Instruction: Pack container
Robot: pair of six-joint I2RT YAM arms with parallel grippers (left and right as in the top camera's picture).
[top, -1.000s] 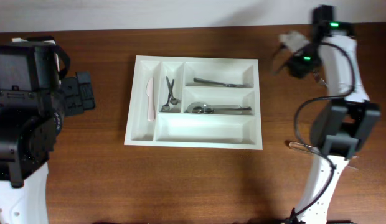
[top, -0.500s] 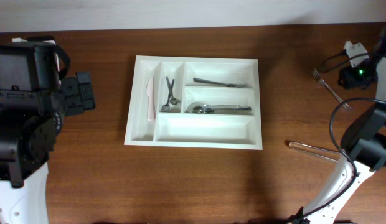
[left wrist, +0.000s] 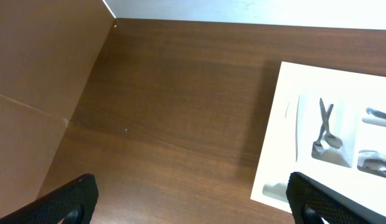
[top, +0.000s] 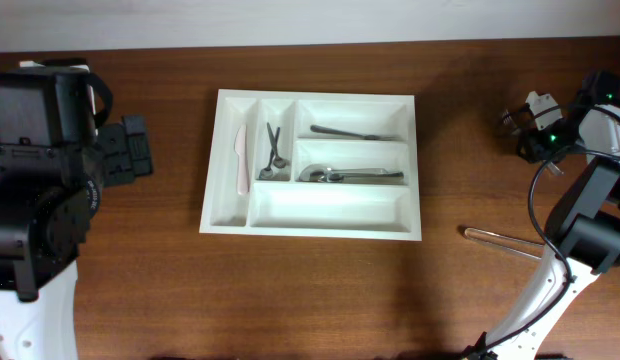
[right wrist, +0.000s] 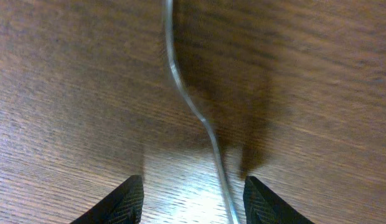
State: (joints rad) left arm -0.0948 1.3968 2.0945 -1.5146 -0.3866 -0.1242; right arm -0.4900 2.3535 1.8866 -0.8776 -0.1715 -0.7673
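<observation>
A white cutlery tray [top: 310, 97] lies mid-table. It holds a pale knife [top: 240, 160], a small fork and spoon, crossed, a metal utensil [top: 355, 132] and spoons [top: 350, 175]; its long front compartment is bare. A metal fork [right wrist: 180, 81] lies on the table at the far right. My right gripper [right wrist: 196, 202] is open and low over the fork, with the handle running between its fingers; it also shows in the overhead view [top: 525, 125]. My left gripper [left wrist: 193, 202] is open and empty, left of the tray [left wrist: 283, 124].
A thin metal utensil [top: 500, 240] lies on the table at the right front, beside the right arm's base. The left arm's bulk [top: 40, 170] fills the left side. A brown panel [left wrist: 37, 81] stands at the far left.
My right gripper swung from the back right, near the tray's corner, out to the far right and came down over the fork. The left arm has not moved.
</observation>
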